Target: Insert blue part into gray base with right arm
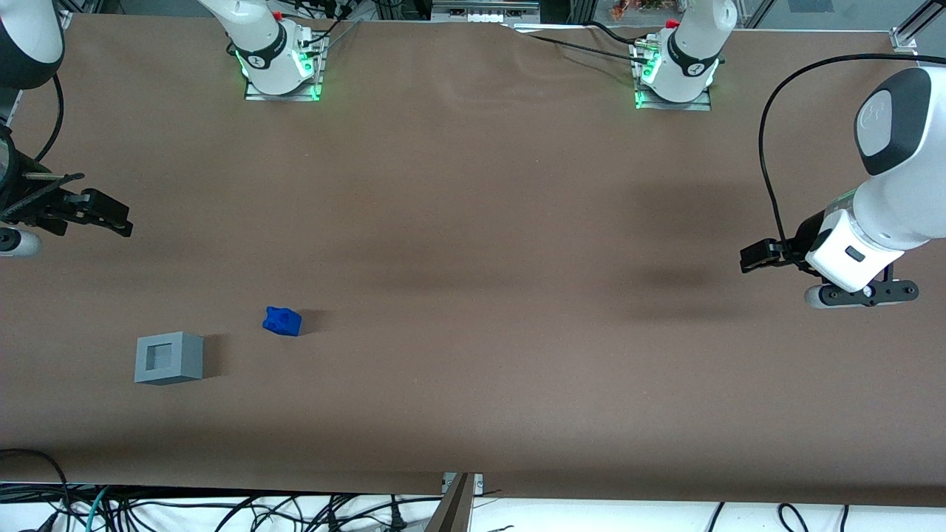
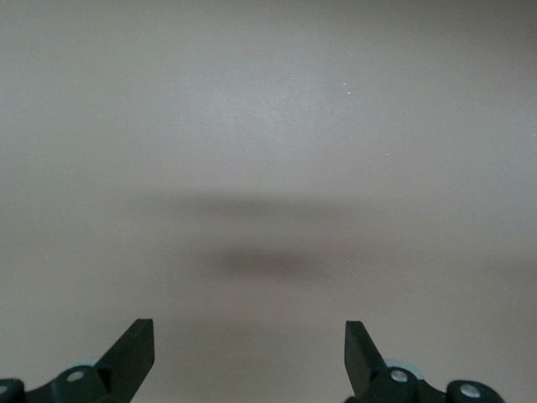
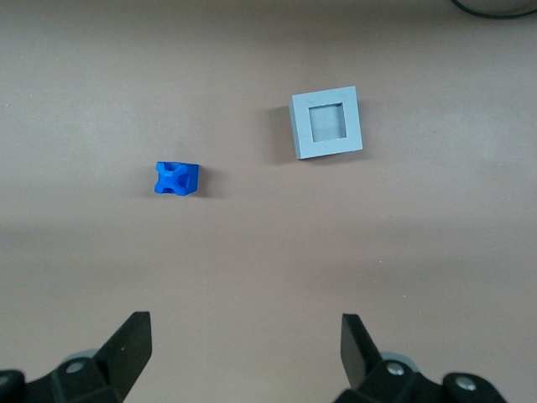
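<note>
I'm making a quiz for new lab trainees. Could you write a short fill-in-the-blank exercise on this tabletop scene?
1. The small bright-blue plastic part lies on the brown table, apart from the light-gray plastic base and ____ from the front camera than it.
2. The square recess in the gray base's top is ____.
3. The right arm's black pincer hangs above the table with its fingers ____, holding ____.

Missing words: farther; empty; open; nothing
</note>
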